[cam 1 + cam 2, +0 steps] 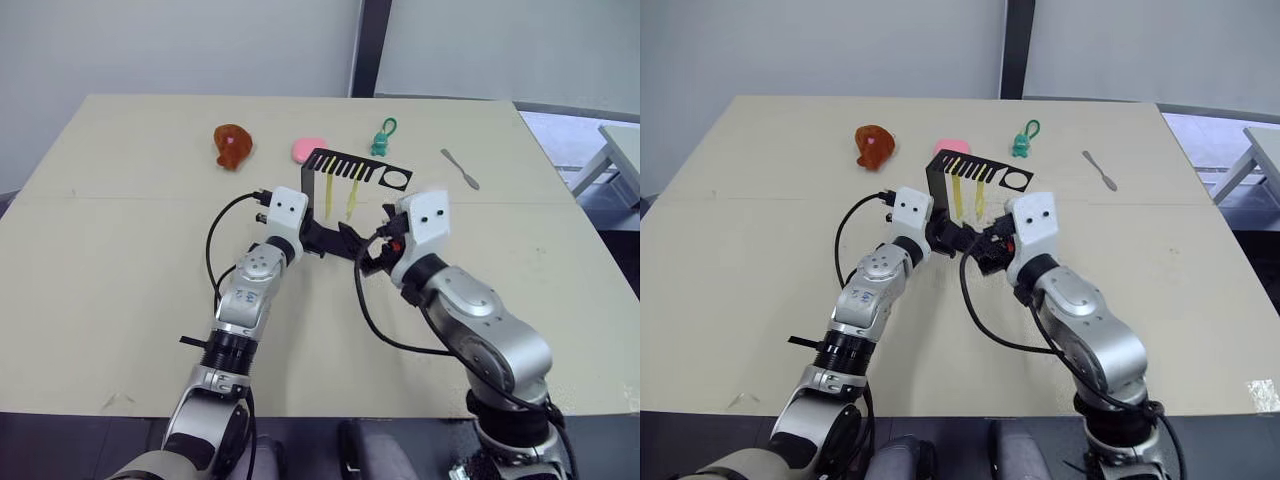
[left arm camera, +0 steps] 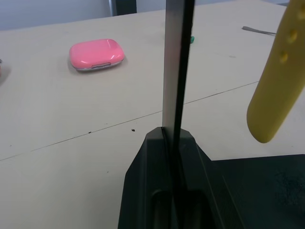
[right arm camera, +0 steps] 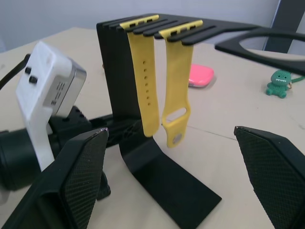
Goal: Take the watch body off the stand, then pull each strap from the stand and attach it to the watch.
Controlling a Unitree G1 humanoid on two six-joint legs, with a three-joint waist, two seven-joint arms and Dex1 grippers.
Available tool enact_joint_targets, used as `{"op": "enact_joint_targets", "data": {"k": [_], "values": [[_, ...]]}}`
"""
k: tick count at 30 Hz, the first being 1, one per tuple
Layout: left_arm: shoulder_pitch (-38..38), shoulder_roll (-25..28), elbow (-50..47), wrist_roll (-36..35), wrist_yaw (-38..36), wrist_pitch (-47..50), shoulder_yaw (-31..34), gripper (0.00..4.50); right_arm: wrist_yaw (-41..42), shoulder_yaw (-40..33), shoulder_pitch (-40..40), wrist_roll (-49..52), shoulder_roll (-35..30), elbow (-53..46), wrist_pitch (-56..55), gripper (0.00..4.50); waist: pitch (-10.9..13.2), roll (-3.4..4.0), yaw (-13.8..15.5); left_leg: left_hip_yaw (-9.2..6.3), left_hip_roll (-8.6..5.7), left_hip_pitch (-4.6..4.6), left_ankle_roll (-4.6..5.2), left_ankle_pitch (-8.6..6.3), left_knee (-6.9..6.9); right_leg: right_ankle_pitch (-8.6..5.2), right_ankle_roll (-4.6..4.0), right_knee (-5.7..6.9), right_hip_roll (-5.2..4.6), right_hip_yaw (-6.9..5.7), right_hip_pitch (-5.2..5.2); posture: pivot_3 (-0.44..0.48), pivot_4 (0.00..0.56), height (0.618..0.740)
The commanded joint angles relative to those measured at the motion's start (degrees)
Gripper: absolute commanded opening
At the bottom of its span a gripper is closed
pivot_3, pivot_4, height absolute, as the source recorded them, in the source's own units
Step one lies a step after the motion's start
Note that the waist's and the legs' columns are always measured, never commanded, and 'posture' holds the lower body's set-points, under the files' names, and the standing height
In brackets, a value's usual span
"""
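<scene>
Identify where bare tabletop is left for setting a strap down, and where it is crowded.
Bare: the near table beside the left arm, and the right side below the spatula. Crowded: around the stand, where both grippers, the straps and the pink case cluster.

Bright, even light over the table (image 1: 120, 300); shadows soft. Close fingers (image 3: 81, 176) in both wrist views slightly blurred.

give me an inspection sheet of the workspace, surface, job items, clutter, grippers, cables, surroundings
Surface: beige table, seam line across it.
Job's things: black stand upright; two yellow straps hang from its top slots; watch body: nothing seen.
Clutter: pink case, teal figure, brown-red object, grey spatula.
Grippers: left gripper shut on the stand's upright; right gripper open, facing the straps.
Cables: black cables loop at both wrists.
Surroundings: pale wall, dark post.
</scene>
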Motion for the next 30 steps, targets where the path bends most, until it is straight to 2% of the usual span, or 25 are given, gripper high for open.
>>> {"op": "enact_joint_targets", "data": {"k": [1, 6, 8, 10, 16, 30], "values": [[-0.12, -0.48, -1.06, 0.46, -0.41, -2.1, -0.56, 0.08, -2.58, 0.71, -2.48, -3.35, 2.14, 2.72, -2.48, 4.5, 0.0, 0.0, -0.01, 0.0, 0.0, -0.11, 0.0, 0.0, 0.03, 0.0, 0.0, 0.02, -0.01, 0.0, -0.1, 0.0, 0.15, 0.74], [0.26, -0.75, -1.11, 0.49, -0.3, -2.34, -0.45, 0.08, -3.74, 0.48, -5.95, -6.88, 5.88, 10.88, -7.33, 4.5, 0.0, 0.0, -0.11, 0.05, -0.01, -0.44, 0.02, 0.02, 0.21, 0.0, 0.0, 0.23, -0.02, 0.01, -0.52, 0.0, 0.15, 0.74], [0.36, -0.75, -1.06, 0.52, -0.14, -2.4, -0.28, 0.0, -4.1, 0.21, -6.87, -8.17, 6.77, 12.63, -8.9, 3.96, 0.0, 0.0, -0.14, 0.05, 0.0, -0.44, 0.02, 0.02, 0.21, 0.0, 0.0, 0.23, -0.02, 0.01, -0.52, 0.0, 0.15, 0.74], [0.39, -0.65, -1.11, 0.56, -0.09, -2.45, -0.15, 0.0, -3.76, 0.55, -7.13, -9.44, 6.83, 13.32, -10.06, 3.21, 0.0, 0.0, -0.15, 0.05, 0.0, -0.44, 0.02, 0.02, 0.21, 0.0, 0.0, 0.24, -0.02, 0.01, -0.52, 0.0, 0.15, 0.74], [0.61, -0.51, -1.07, 0.63, 0.0, -2.84, 0.05, 0.0, -1.32, 3.22, -6.58, -12.06, 5.78, 12.08, -11.95, 0.14, 0.0, 0.0, -0.27, 0.06, 0.0, -0.44, 0.02, 0.02, 0.2, 0.0, 0.0, 0.25, -0.02, 0.02, -0.52, 0.0, 0.15, 0.74], [0.0, -1.0, 0.41, 0.12, -0.34, -3.75, 0.25, 0.0, 0.23, 6.47, -5.11, -17.65, 2.44, 5.77, -11.62, 0.06, 0.0, 0.0, -0.26, 0.05, 0.01, -0.45, 0.0, 0.02, 0.19, 0.0, 0.0, 0.25, -0.02, 0.01, -0.53, 0.0, 0.15, 0.74]]}}
